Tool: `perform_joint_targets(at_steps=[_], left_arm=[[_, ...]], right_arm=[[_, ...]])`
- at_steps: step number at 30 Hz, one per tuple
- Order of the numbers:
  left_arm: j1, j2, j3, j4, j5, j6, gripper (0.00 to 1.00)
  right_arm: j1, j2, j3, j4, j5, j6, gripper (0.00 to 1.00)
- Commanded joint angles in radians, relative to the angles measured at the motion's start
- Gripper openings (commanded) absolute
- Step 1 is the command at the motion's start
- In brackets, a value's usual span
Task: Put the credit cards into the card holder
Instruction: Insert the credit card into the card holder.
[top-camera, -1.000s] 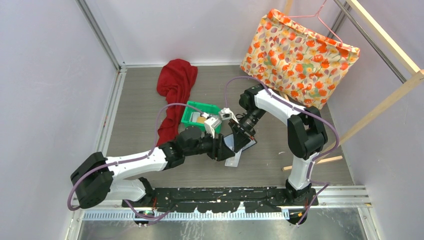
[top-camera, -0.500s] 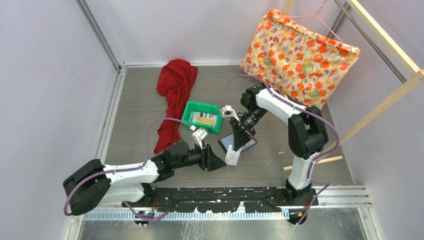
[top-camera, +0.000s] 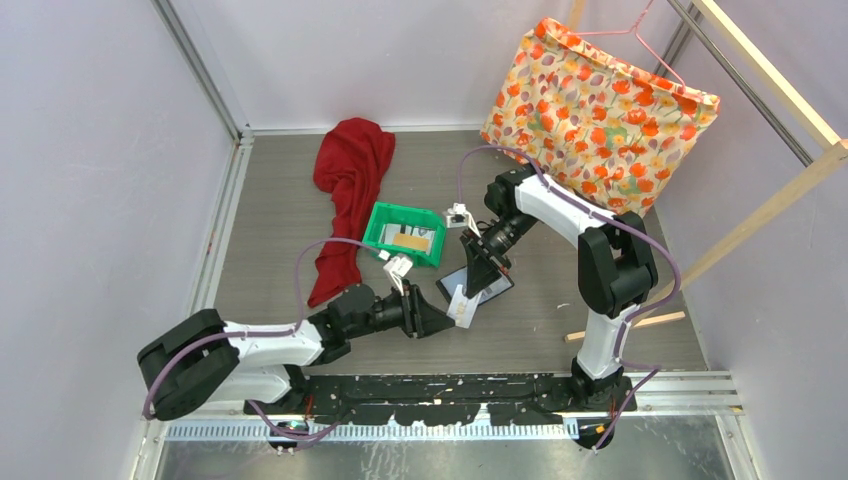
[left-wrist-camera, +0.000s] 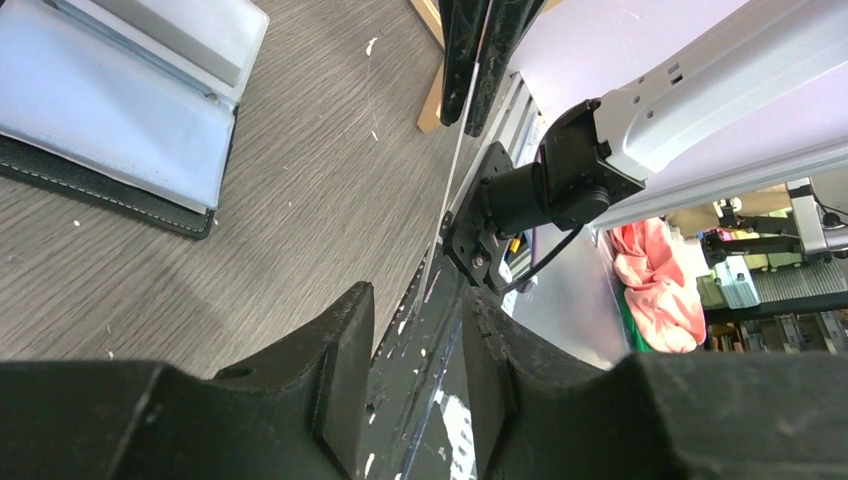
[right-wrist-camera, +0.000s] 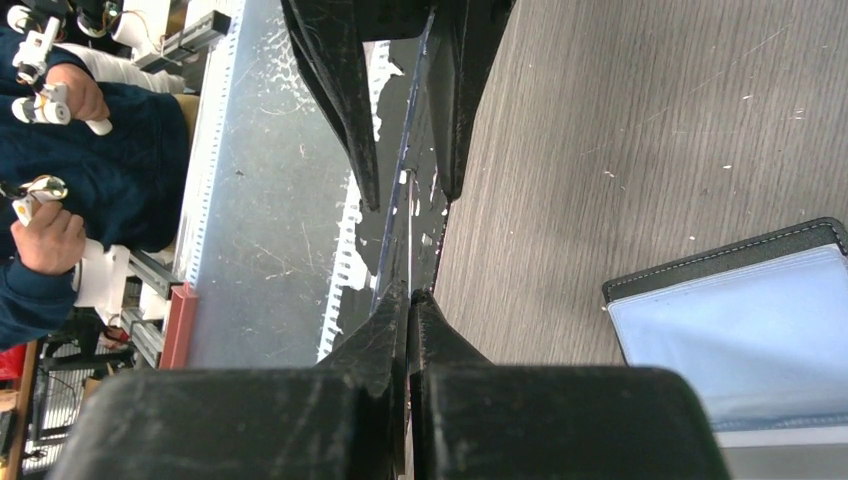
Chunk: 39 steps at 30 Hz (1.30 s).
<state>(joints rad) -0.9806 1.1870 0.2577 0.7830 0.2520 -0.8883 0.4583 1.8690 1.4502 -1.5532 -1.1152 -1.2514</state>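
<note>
Tabletop: a grey wood-grain surface (top-camera: 270, 230) between pale lilac walls.
Hanging fabric: an orange-flowered fabric hangs from a pink hanger at the far right against a pale wooden frame (top-camera: 770, 190).
Cloth: a crumpled red fabric (top-camera: 345, 190) lies at the far left of centre, just beside the bin.
Bin: a small green plastic tray (top-camera: 400, 209) sits mid-table. A yellow-orange card (top-camera: 412, 241) and some paler cards lie inside it.
Card holder: a black folding wallet (top-camera: 500, 288) (left-wrist-camera: 90, 110) (right-wrist-camera: 740, 340) lies open and flat to the right of the bin. Its pale glossy pockets face up, with light stitching along the edge. It is partly hidden under the right arm.
Right gripper: the right gripper (top-camera: 470, 290) (right-wrist-camera: 410, 298) is pinched tight on a thin flat white credit card (top-camera: 462, 306) (left-wrist-camera: 455, 180) (right-wrist-camera: 408, 200).
Card: the white credit card is held just on the near side of the wallet. Both wrist cameras see it edge-on, as a fine line.
Left gripper: the left gripper (top-camera: 448, 318) (left-wrist-camera: 418, 300) has its jaws partly apart, one finger on each side of the card. A gap shows on both sides, so it grips nothing.
Change: a second ago the left gripper hung by the bin's near corner. It has since swung down toward the near edge and reached the card from the left, its jaws narrowing. The right gripper has stayed clamped, and the wallet and bin have not shifted.
</note>
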Motion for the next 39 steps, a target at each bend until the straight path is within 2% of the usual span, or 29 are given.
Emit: perform_joint_targets(at_steps=[1, 3, 7, 8, 11, 13, 17, 20, 21, 23, 26, 30, 34, 39], left_arm=[[-0.003, 0.038, 0.014, 0.135, -0.019, -0.019, 0.37], [-0.002, 0.057, 0.014, 0.166, -0.019, -0.025, 0.32], [-0.002, 0.098, 0.016, 0.229, -0.009, -0.040, 0.02], [-0.002, 0.107, 0.013, 0.239, -0.009, -0.047, 0.01], [-0.003, 0.115, -0.014, 0.260, -0.046, -0.083, 0.00], [-0.020, 0.108, -0.043, 0.274, -0.110, -0.104, 0.00], [-0.095, 0.104, -0.075, 0.268, -0.296, -0.140, 0.00], [-0.176, 0.138, -0.064, 0.277, -0.446, -0.172, 0.00], [-0.189, 0.157, -0.055, 0.280, -0.487, -0.174, 0.00], [-0.226, 0.202, -0.023, 0.292, -0.549, -0.194, 0.00], [-0.242, 0.290, 0.017, 0.308, -0.608, -0.264, 0.00], [-0.252, 0.389, 0.010, 0.396, -0.644, -0.343, 0.00], [-0.255, 0.414, 0.009, 0.381, -0.666, -0.404, 0.00], [-0.255, 0.436, 0.011, 0.375, -0.677, -0.461, 0.00]], right_arm=[[-0.004, -0.016, 0.032, -0.179, -0.045, 0.001, 0.01], [-0.004, -0.015, 0.032, -0.178, -0.048, 0.001, 0.01], [-0.003, -0.007, 0.030, -0.179, -0.048, 0.003, 0.01], [-0.005, -0.005, 0.030, -0.179, -0.046, 0.005, 0.04], [-0.045, -0.002, 0.033, -0.166, -0.055, 0.037, 0.28], [-0.127, -0.009, 0.016, -0.070, -0.066, 0.165, 0.43], [-0.321, -0.052, -0.077, 0.196, -0.056, 0.450, 0.53], [-0.394, -0.143, -0.229, 0.613, 0.093, 0.906, 0.56], [-0.397, -0.158, -0.271, 0.736, 0.173, 0.974, 0.58], [-0.400, -0.171, -0.306, 0.864, 0.270, 1.110, 0.60], [-0.400, -0.123, -0.302, 0.951, 0.314, 1.194, 0.62], [-0.398, -0.023, -0.239, 0.940, 0.322, 1.210, 0.62], [-0.387, 0.009, -0.204, 0.957, 0.361, 1.193, 0.63], [-0.350, 0.086, -0.135, 0.934, 0.335, 1.150, 0.62]])
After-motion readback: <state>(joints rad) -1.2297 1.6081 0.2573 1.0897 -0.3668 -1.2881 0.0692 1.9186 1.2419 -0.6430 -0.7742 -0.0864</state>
